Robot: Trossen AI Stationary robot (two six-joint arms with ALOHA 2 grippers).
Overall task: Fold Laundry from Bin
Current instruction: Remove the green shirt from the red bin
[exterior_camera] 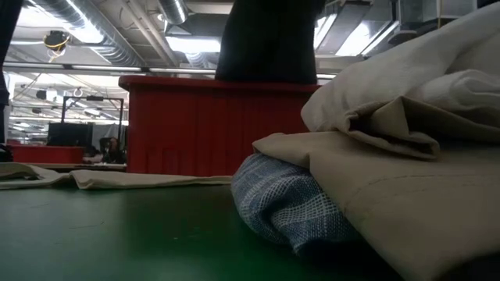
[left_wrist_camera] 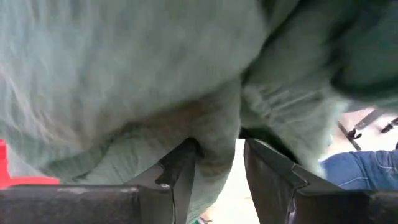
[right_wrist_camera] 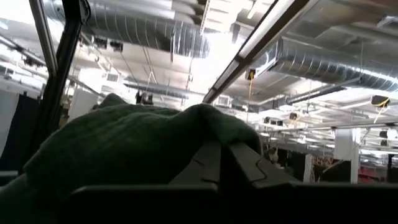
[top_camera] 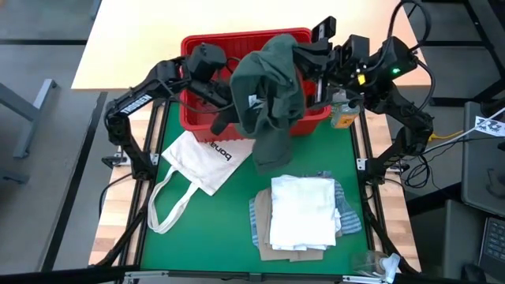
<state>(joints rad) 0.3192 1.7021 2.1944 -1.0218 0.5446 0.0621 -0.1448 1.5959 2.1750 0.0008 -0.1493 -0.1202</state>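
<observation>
The right fingers are clenched on a fold of the dark green-grey top and hold it up above the red bin. The left fingers are released, standing apart with a hanging fold of the same top between them; I cannot tell if they touch it. Below the fingers, the top hangs down to about the height of the bin's rim, well above the green counter. Nearer on the counter lie a white tote bag and a stack of folded laundry.

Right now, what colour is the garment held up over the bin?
Dark green-grey, plain with no pattern; the garment shows best in the high view.
</observation>
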